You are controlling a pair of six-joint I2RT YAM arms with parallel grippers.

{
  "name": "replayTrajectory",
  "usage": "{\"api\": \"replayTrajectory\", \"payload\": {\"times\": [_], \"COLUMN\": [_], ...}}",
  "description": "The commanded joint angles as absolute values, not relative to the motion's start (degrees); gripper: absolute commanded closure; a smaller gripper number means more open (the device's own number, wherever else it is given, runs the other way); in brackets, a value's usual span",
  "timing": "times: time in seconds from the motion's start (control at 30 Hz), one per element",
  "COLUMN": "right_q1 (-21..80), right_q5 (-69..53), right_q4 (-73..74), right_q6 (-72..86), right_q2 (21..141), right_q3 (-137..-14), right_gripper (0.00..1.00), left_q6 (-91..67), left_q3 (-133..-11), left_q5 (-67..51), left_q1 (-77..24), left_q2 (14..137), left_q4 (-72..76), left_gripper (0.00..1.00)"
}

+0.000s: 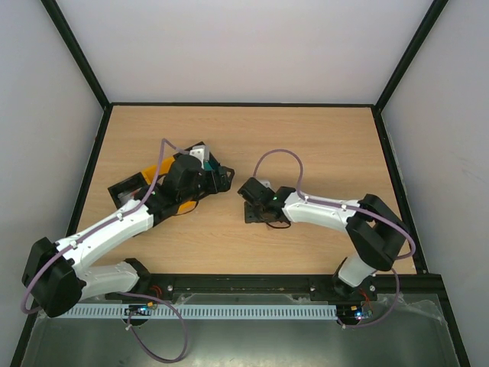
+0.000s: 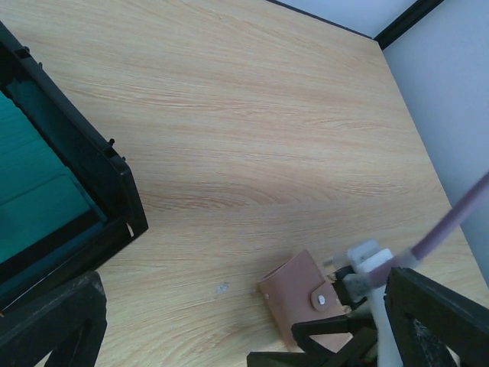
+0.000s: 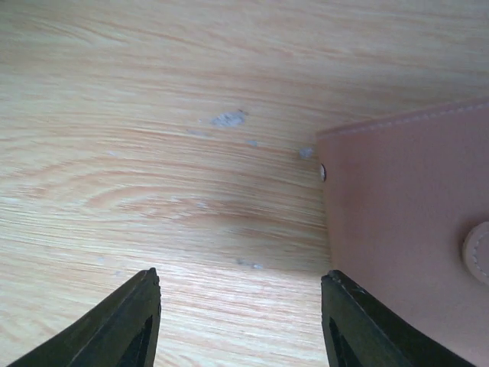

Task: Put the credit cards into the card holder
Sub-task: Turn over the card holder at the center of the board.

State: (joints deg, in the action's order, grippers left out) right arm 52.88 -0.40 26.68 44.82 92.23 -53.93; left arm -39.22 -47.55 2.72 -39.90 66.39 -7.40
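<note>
One brown card holder (image 3: 405, 229) lay flat on the tabletop (image 3: 191, 92), its single snap button (image 3: 480, 252) facing up. It sat just beside the right claw (image 3: 241, 294), whose two fingers (image 3: 137, 321) stood spread, pinching nothing. The left claw (image 2: 241, 279) was also spread wide and empty, near one black tray (image 2: 114, 183) holding teal credit cards (image 2: 34, 206); their number could not be told.

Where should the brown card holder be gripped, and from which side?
From above, I think: pinch across two opposite edges, away from the snap tab. The card holder lies flat on the table, so only its thin edges offer a hold.
</note>
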Motion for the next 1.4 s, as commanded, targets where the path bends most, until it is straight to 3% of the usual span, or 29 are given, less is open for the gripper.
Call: {"api": "replayTrajectory", "payload": {"times": [0.0, 0.23, 0.4, 0.63, 0.8, 1.07, 1.37], "right_q1": [51.3, 43.0, 39.6, 39.1, 39.2, 40.6, 41.6], "right_q5": [1.7, 9.6, 3.4, -4.7, -12.6, -18.5, -19.8], "right_q4": [24.3, 27.5, 22.6, 16.5, 11.1, 6.0, 1.9], "right_q6": [44.5, 44.1, 43.8, 44.8, 46.2, 48.7, 50.2], "right_q2": [87.9, 82.1, 80.3, 81.8, 82.4, 84.7, 89.0], "right_q3": [-55.0, -47.3, -40.4, -36.4, -34.8, -35.3, -34.3], "right_gripper": [0.45, 0.46, 0.48, 0.63, 0.7, 0.74, 0.81], "left_q6": [-38.1, -39.2, -42.5, -46.5, -50.0, -53.4, -58.1], "left_q3": [-47.4, -44.3, -40.9, -39.3, -37.7, -36.5, -35.6], "left_q5": [1.4, -7.1, -16.6, -17.6, -18.1, -18.4, -17.9], "left_q1": [-39.3, -39.2, -39.6, -42.7, -43.0, -43.1, -43.2], "left_q2": [66.1, 68.8, 74.4, 81.1, 85.2, 89.9, 95.6], "left_q4": [-8.2, -2.2, 6.3, 11.3, 14.9, 17.0, 17.5], "left_gripper": [0.0, 0.0, 0.0, 0.01, 0.1, 0.31, 0.43]}}
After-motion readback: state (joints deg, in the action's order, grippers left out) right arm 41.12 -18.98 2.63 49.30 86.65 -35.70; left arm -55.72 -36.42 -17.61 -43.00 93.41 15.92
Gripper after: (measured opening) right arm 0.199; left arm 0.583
